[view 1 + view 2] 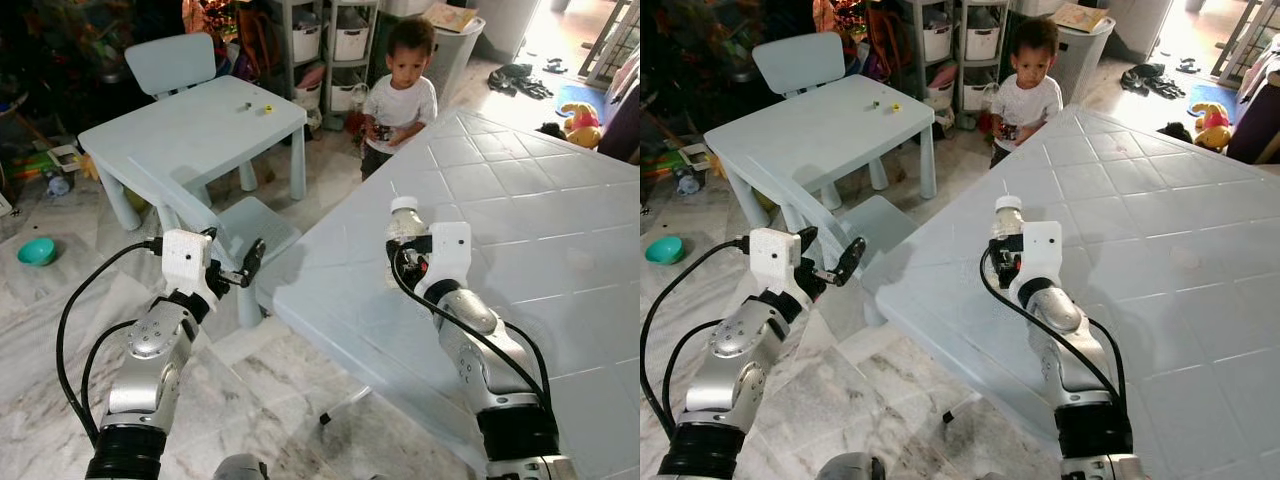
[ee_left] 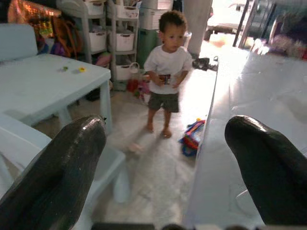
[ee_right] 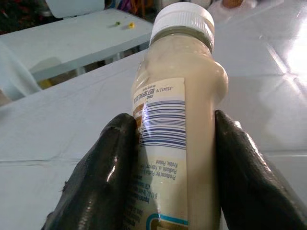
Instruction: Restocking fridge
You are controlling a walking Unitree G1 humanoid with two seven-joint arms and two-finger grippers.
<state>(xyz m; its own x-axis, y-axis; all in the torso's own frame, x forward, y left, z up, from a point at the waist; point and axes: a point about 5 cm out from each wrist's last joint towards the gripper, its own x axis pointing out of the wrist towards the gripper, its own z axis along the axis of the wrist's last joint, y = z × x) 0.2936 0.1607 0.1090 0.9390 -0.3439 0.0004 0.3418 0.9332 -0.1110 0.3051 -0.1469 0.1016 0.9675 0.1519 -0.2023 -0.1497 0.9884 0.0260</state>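
Clamping the bottle between my right gripper fingers, I judged a steady upright carry best; left gripper gaped empty.

My two arms were silver, built of rounded metallic segments that gave way to a black cuff near the lower end of each. A white, boxy housing sat at each wrist. My left claw carried two long black fingers, glossy and rounded at the tips, with light glinting off their smooth skin. My right claw had the same thick black fingers, shiny and slightly scuffed. A black cable looped out from the white housing on my left wrist and curved down beside the forearm. Another black cable ran from my right wrist back along that arm.
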